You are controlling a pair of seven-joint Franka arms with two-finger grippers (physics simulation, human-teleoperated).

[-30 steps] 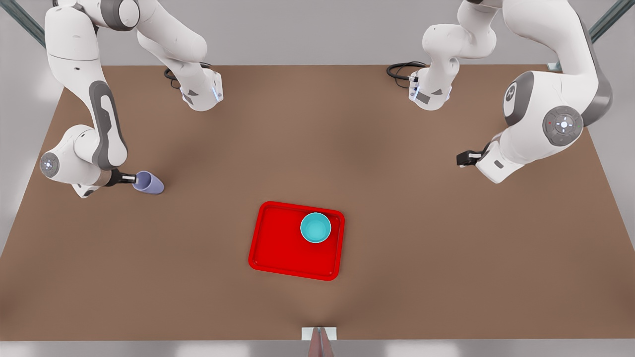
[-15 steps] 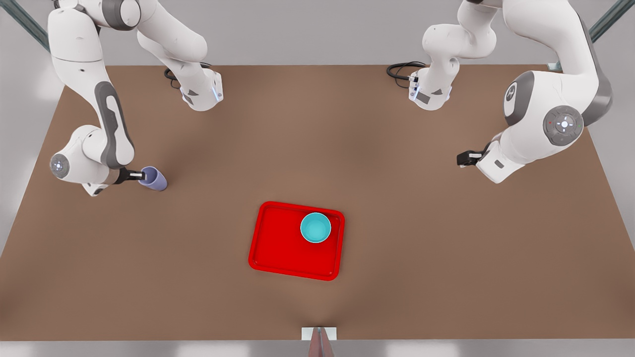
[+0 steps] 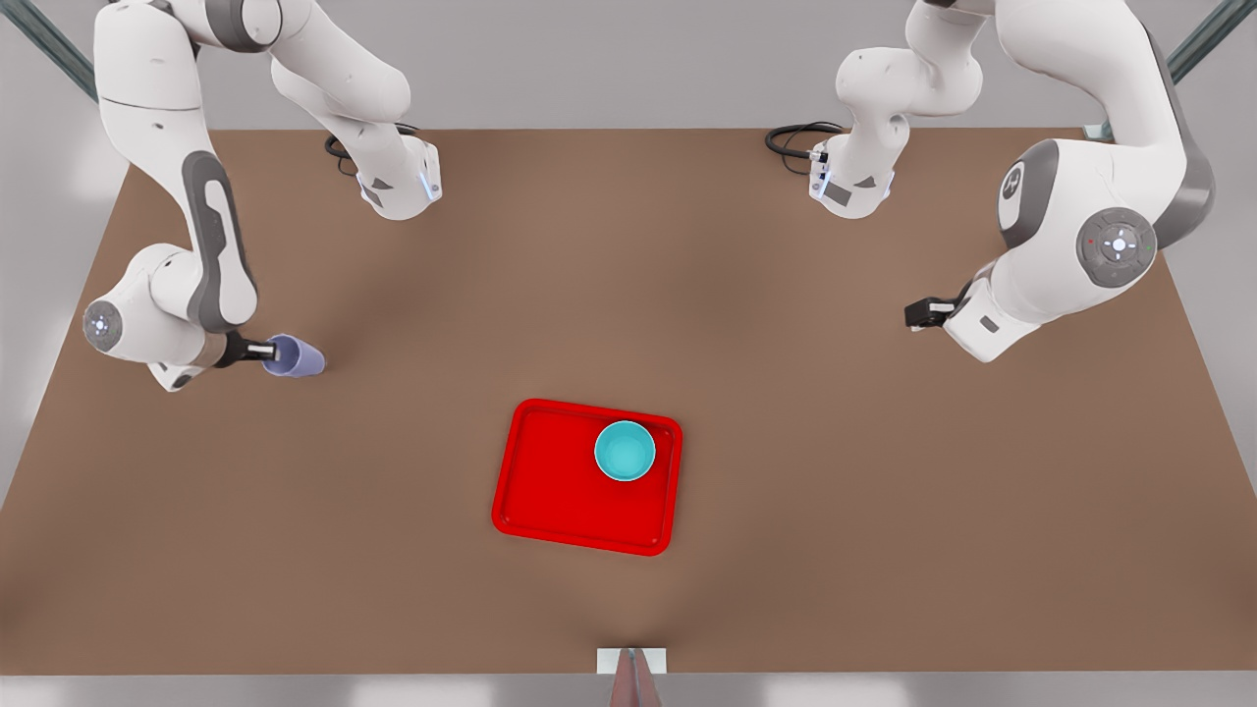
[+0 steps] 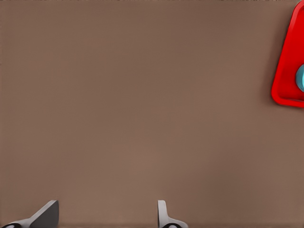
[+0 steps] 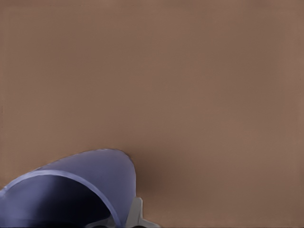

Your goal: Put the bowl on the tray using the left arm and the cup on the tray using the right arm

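Note:
The lavender cup (image 3: 297, 358) is tilted at the front view's left, its mouth toward my right gripper (image 3: 263, 350), which is shut on its rim. In the right wrist view the cup (image 5: 80, 187) is close up, with one fingertip (image 5: 136, 214) against its outer wall. The teal bowl (image 3: 625, 451) sits upright on the red tray (image 3: 560, 501), in its far right corner. My left gripper (image 3: 917, 314) hangs open over bare table at the front view's right. Its wrist view shows the left gripper (image 4: 104, 217) with fingers apart, the tray (image 4: 286, 71) and the bowl (image 4: 301, 78) at the frame's edge.
The brown table (image 3: 786, 511) is bare around the tray. Both arm bases (image 3: 398, 182) (image 3: 849, 187) stand at the far edge with black cables beside them. A small white mount (image 3: 630, 661) sits at the near edge.
The right arm carried the cup slightly toward the front view's right, then back left, and the cup's tilt changed. The left arm, tray and bowl stayed still.

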